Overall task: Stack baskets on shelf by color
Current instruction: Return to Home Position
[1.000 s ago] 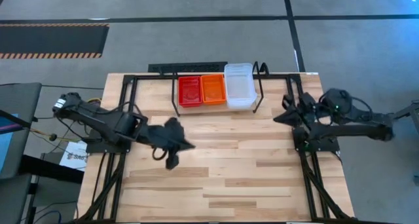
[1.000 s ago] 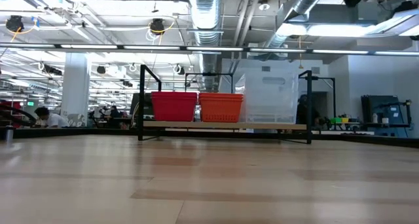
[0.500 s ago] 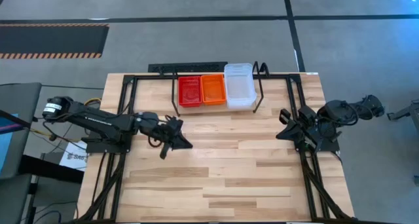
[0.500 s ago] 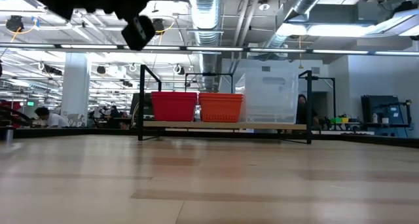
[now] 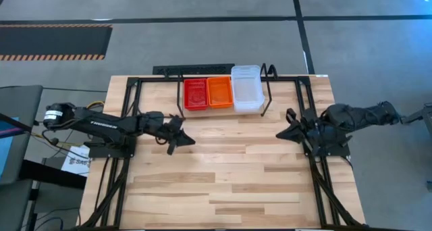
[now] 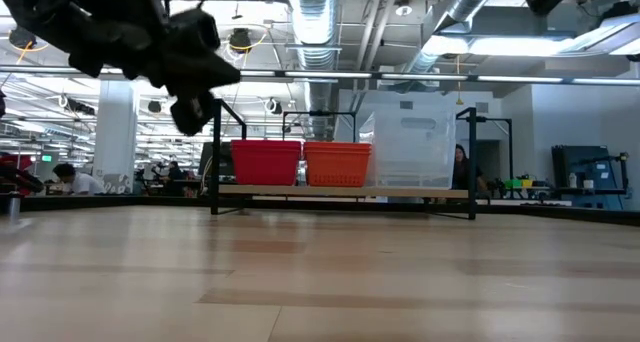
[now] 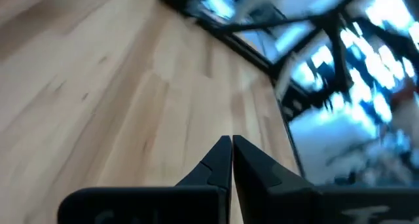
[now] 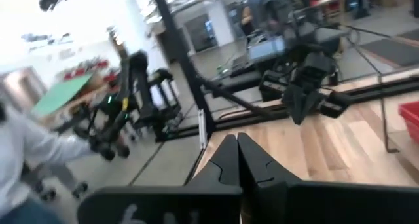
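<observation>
Well, baskets (image 5: 219, 92) sit on the shelf (image 6: 213, 172), apart from the left hand (image 5: 183, 138)

A tabletop (image 5: 229, 180) of pale blond wood planks, streaked with light brown grain. On a thin black shelf (image 5: 268, 79) stand the baskets: bright red baskets (image 5: 196, 94), orange baskets (image 5: 219, 92) and translucent, whitish clear baskets (image 5: 247, 89). The left gripper (image 5: 182, 138) and right gripper (image 5: 283, 131) are matt black, like their arms and the frame (image 5: 121, 116) bearing them. The floor (image 5: 202, 42) is grey, crossed by dark lines, with a black mat (image 5: 54, 40) edged in orange-and-black diagonal stripes.
</observation>
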Action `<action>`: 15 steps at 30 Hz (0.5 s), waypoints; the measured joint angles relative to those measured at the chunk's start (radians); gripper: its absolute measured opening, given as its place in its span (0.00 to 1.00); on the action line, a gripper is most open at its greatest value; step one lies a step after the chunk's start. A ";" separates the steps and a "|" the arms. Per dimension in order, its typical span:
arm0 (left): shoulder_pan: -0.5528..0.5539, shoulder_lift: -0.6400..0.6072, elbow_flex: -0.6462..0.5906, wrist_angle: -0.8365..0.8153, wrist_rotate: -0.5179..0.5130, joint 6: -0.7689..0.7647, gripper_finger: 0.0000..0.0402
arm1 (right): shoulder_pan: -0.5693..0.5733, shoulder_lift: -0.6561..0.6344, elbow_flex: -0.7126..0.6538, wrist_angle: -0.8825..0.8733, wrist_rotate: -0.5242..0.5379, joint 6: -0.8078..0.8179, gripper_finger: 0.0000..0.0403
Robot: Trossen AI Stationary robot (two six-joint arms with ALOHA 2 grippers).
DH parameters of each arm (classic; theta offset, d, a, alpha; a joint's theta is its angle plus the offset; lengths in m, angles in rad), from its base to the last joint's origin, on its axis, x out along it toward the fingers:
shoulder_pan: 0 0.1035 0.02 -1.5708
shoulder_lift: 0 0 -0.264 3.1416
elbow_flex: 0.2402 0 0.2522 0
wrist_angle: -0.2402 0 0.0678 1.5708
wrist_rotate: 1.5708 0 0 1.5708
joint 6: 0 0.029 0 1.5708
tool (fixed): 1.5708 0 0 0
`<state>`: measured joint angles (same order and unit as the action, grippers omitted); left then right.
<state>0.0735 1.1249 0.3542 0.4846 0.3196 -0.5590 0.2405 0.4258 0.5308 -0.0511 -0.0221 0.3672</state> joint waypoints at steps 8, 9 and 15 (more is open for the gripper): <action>0.003 -0.001 0.000 -0.099 -0.012 -0.281 0.00 | -0.081 -0.041 0.000 -0.001 0.048 0.050 0.06; 0.003 -0.001 0.000 -0.105 0.007 -0.298 0.00 | -0.085 -0.044 0.000 -0.001 0.048 0.072 0.07; -0.002 -0.001 0.000 -0.105 0.017 -0.398 0.00 | -0.085 -0.048 0.000 -0.002 0.048 0.212 0.09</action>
<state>0.0710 1.1236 0.3542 0.3796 0.3369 -0.9567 0.1551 0.3775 0.5308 -0.0536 0.0257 0.5794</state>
